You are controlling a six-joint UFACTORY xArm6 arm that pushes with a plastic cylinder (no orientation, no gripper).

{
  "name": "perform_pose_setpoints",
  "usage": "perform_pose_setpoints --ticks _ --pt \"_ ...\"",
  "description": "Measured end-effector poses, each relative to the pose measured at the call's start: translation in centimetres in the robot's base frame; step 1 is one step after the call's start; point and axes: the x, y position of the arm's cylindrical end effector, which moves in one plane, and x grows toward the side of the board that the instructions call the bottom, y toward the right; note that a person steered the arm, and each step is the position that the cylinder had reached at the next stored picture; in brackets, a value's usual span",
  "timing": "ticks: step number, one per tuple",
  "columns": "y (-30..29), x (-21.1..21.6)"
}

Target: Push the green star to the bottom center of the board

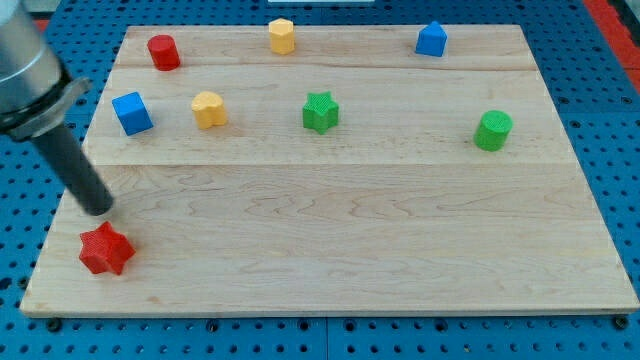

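The green star lies on the wooden board, a little above its middle. My tip is at the view's left edge of the board, far to the lower left of the green star. It stands just above the red star and below the blue cube.
A red cylinder sits at the top left, a yellow hexagon block at the top centre, a blue house-shaped block at the top right. A yellow block lies left of the green star. A green cylinder is at the right.
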Motion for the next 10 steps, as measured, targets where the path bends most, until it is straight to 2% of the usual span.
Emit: perform_pose_setpoints --ticks 1,3,4,5,7,8,9,10 --pt "4.7 -0.6" --pt "4.2 -0.6" --pt "7.0 -1.0" --pt "7.2 -5.0" --pt "14.9 -12.2" --pt "16.0 -15.2" --pt "20.0 -16.8" --pt "22.4 -12.6"
